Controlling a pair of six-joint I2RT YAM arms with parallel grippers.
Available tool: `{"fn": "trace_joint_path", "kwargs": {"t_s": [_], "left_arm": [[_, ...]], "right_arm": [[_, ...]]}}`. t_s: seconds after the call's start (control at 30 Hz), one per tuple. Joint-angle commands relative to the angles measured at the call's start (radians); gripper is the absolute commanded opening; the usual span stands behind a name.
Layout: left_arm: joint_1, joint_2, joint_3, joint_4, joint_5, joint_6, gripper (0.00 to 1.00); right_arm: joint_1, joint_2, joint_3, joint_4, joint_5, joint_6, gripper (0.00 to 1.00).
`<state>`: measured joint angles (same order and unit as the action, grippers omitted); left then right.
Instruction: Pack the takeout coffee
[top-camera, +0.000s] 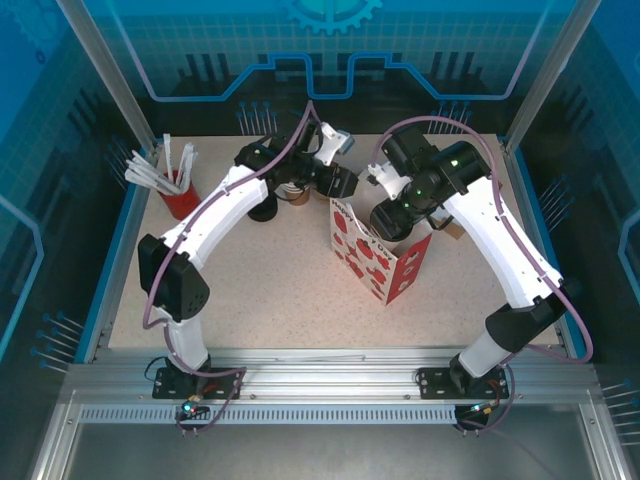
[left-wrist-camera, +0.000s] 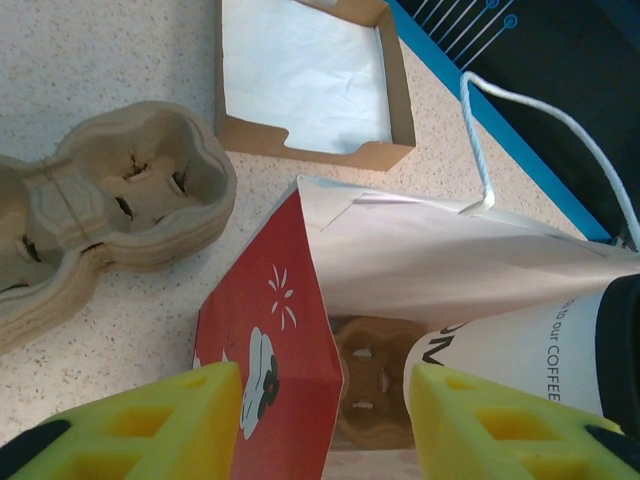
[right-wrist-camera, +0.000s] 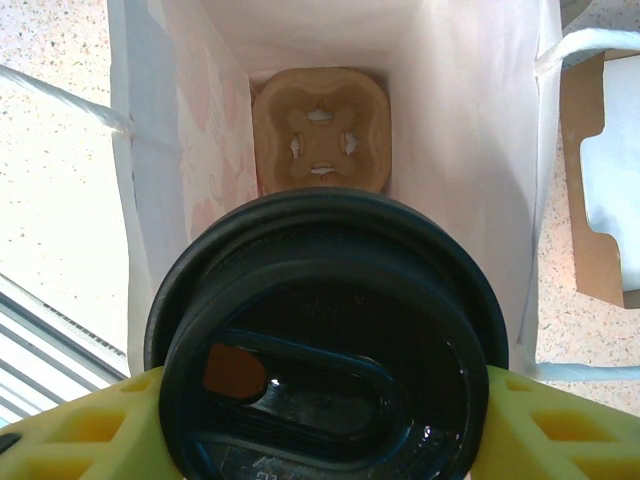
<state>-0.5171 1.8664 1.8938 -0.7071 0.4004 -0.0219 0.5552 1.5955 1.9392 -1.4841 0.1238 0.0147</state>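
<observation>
- Looking down from the top camera, we see the left arm rise from its base at 7 o'clock and bow out toward 9 o'clock. It bends in so that the left fingers (top-camera: 338, 184) hang just off the 11 o'clock corner of the paper bag (top-camera: 372, 255).
- The right arm climbs from 5 o'clock, arches over, and points the right fingers (top-camera: 388, 228) down at the bag's open mouth.
- The right fingers are clamped on the takeout coffee (right-wrist-camera: 320, 370), one yellow pad on each side under its black lid. The cup hangs over the mouth of the bag.
- The left fingers stand apart with the bag's red wall between them. We see nothing gripped in them.
- At the bottom of the bag lies a pulp cup carrier (right-wrist-camera: 320, 130), directly below the cup.
- In the left wrist view the cup's printed white side shows at 4 o'clock, inside the bag's rim, and the bag's white handle (left-wrist-camera: 480, 130) loops up at 2 o'clock.
- On the bench (top-camera: 280, 290), that view has a stack of cup carriers (left-wrist-camera: 110, 200) at 9 o'clock and a paper-lined cardboard box (left-wrist-camera: 300, 70) at 12 o'clock, both apart from the bag.
- A red holder of white sticks (top-camera: 175, 195) stands at the bench's 10 o'clock corner.
</observation>
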Motion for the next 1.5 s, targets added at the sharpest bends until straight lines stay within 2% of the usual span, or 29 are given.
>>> {"fn": "trace_joint_path", "kwargs": {"t_s": [0.0, 0.33, 0.83, 1.03, 1.47], "left_arm": [[-0.004, 0.019, 0.044, -0.033, 0.041, 0.022, 0.45], [-0.004, 0.056, 0.078, -0.05, 0.046, 0.022, 0.29], [-0.004, 0.083, 0.103, -0.064, 0.055, 0.033, 0.11], [-0.004, 0.091, 0.113, -0.072, 0.057, 0.048, 0.0], [-0.004, 0.094, 0.121, -0.077, 0.05, 0.063, 0.0]], "right_arm": [[-0.01, 0.005, -0.017, 0.008, 0.0, -0.016, 0.35], [-0.017, 0.014, -0.041, 0.022, 0.006, -0.019, 0.35], [-0.024, 0.03, -0.055, 0.027, 0.013, -0.031, 0.33], [-0.032, 0.032, -0.065, 0.021, 0.011, -0.037, 0.33], [-0.04, 0.03, -0.127, 0.018, 0.002, -0.044, 0.33]]}}
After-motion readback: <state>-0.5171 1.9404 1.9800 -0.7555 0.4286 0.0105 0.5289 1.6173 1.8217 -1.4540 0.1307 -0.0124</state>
